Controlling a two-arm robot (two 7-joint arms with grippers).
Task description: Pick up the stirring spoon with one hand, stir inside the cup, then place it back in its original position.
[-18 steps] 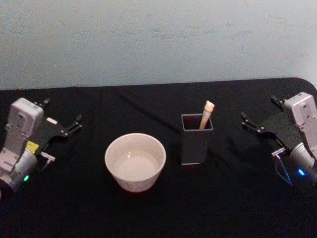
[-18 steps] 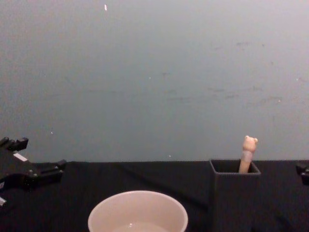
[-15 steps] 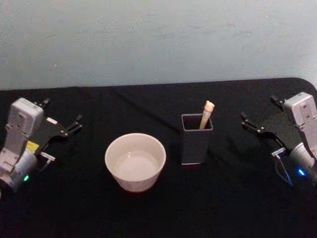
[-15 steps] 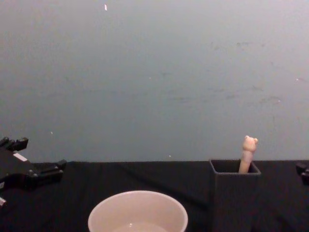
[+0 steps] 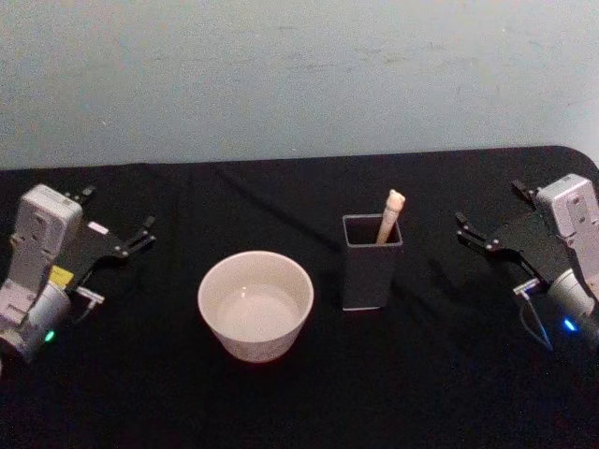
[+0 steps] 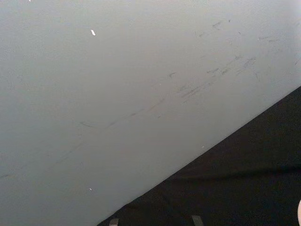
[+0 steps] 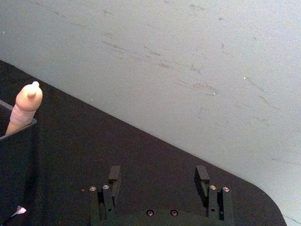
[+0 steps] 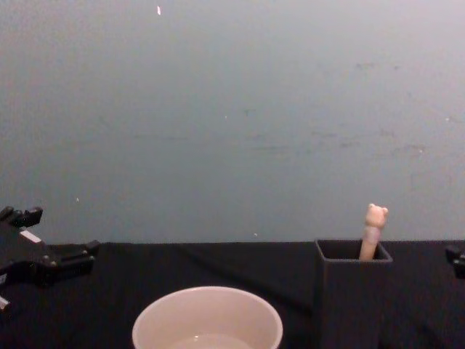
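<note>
The stirring spoon (image 5: 390,216) stands in the dark grey square holder (image 5: 372,269), its beige bear knob (image 8: 375,216) sticking out above the rim and leaning right. The bowl of the spoon is hidden inside. Left of the holder sits the wide cream-white cup (image 5: 255,304), holding nothing but a pale bottom. My left gripper (image 5: 117,216) rests open at the table's left side, well away from the cup. My right gripper (image 5: 493,211) stands open to the right of the holder, nothing between its fingers (image 7: 114,175). The knob (image 7: 26,105) shows off to one side of it.
A black cloth covers the table (image 5: 299,402), whose far edge meets a pale wall (image 5: 299,75). The table's far right corner (image 5: 576,154) is rounded. Open cloth lies in front of the cup and between each gripper and the two vessels.
</note>
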